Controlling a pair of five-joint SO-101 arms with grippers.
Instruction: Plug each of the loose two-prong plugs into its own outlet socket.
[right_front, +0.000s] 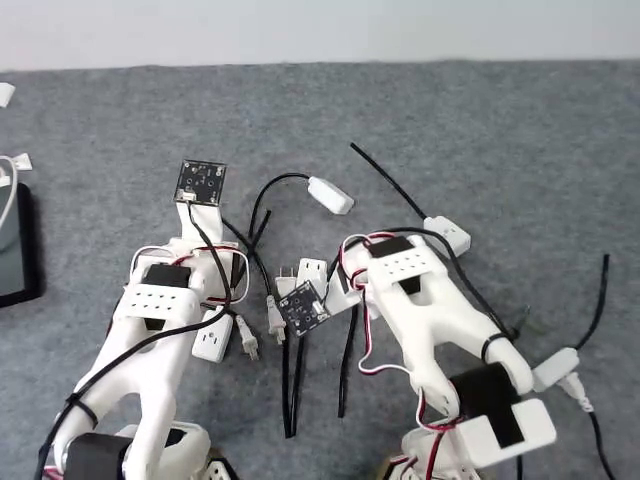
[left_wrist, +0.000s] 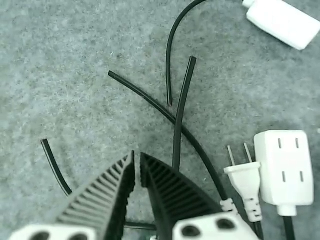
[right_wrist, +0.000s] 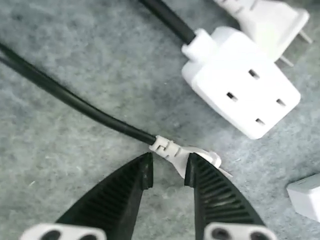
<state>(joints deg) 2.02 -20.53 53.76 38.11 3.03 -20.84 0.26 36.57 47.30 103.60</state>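
My right gripper is open by a narrow gap, its black fingertips on either side of the neck of a white plug lying on the grey table with its black cord. Just beyond lie a white outlet socket and a second plug. My left gripper is shut on nothing, low over the table. Off to its side a two-prong plug lies beside an outlet socket; another socket is farther off. In the high view both arms lean over the cords.
Loose black cord ends cross the carpet ahead of the left gripper. More white sockets and a plug lie around the right arm. A dark device sits at the table's left edge.
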